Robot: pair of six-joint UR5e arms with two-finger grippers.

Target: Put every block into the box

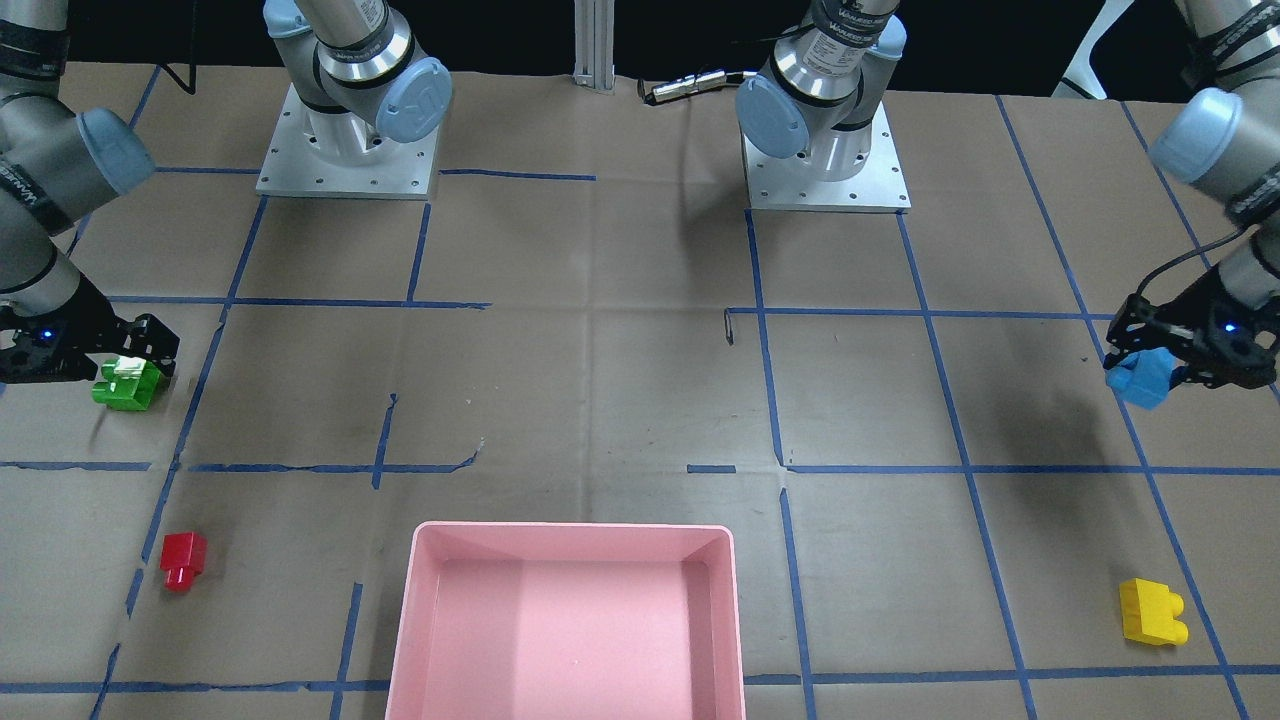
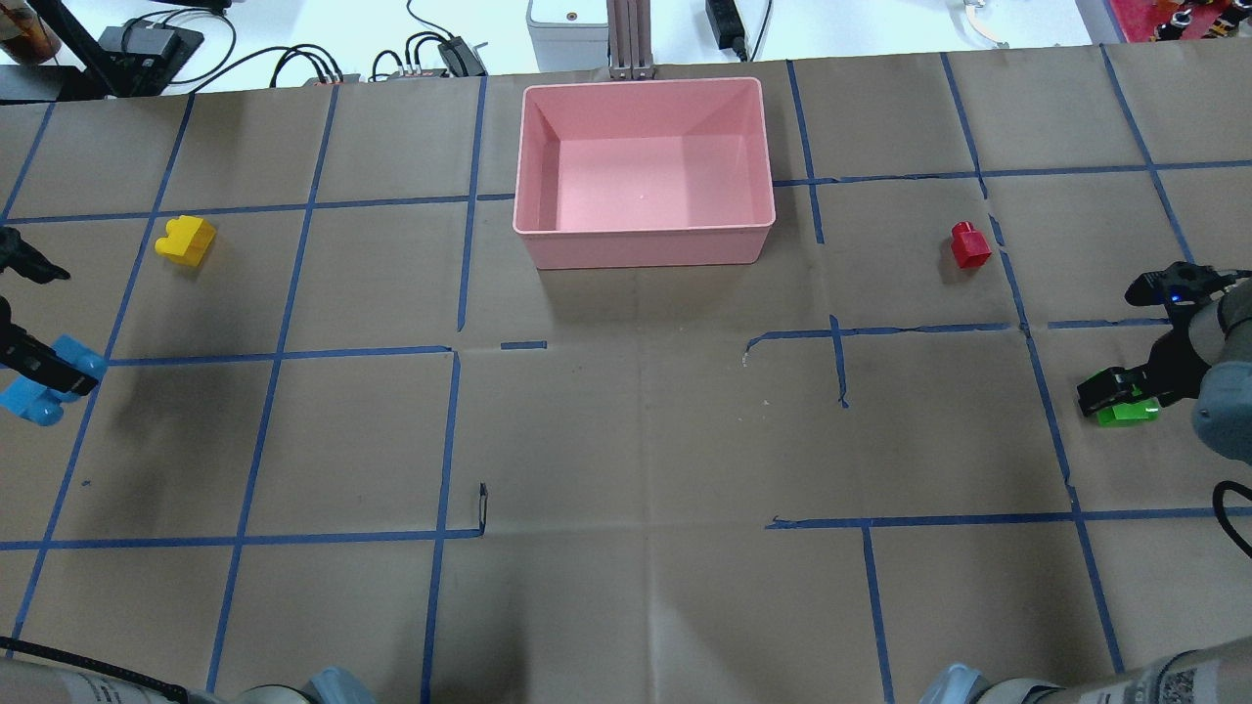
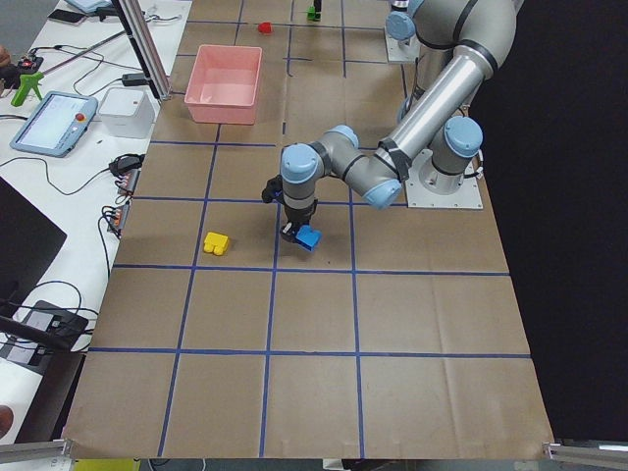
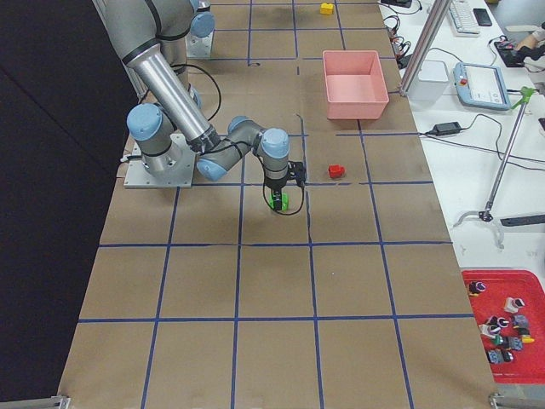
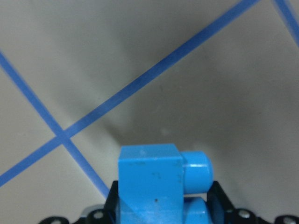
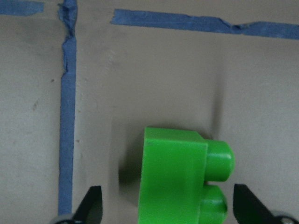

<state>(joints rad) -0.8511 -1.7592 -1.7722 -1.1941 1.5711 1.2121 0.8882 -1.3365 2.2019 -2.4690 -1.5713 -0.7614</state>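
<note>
- My left gripper (image 1: 1150, 355) has its jaws clamped on the light blue block (image 1: 1143, 380). The left wrist view shows the brick pinched between them, studs pointing sideways, with the paper-covered table (image 1: 600, 380) lying below it. Going by the shadow under it, I judge the brick is off the surface
- My right gripper (image 6: 170, 205) is down over the green block (image 1: 128, 384) with its jaws wide. In the right wrist view one finger stands clear of the brick's flat side and the other sits just beside the studs, so nothing is squeezed yet. The brick looks to be resting on the table
- The pink box (image 2: 641, 249) sits at the middle of the table's far edge from the robot, well apart from both grippers, and I see no block in it
- The red block (image 1: 183, 560) lies on the right arm's side and the yellow block (image 1: 1152, 611) on the left arm's side, both loose on the table and untouched
- So I read this as the first round: the left arm has its pick made, the right arm is poised to grasp
- Next, the right jaws need to close squarely on the green brick, then lift. The left arm needs to carry the blue brick inward over the box rim before letting go, keeping clear of the other arm
</note>
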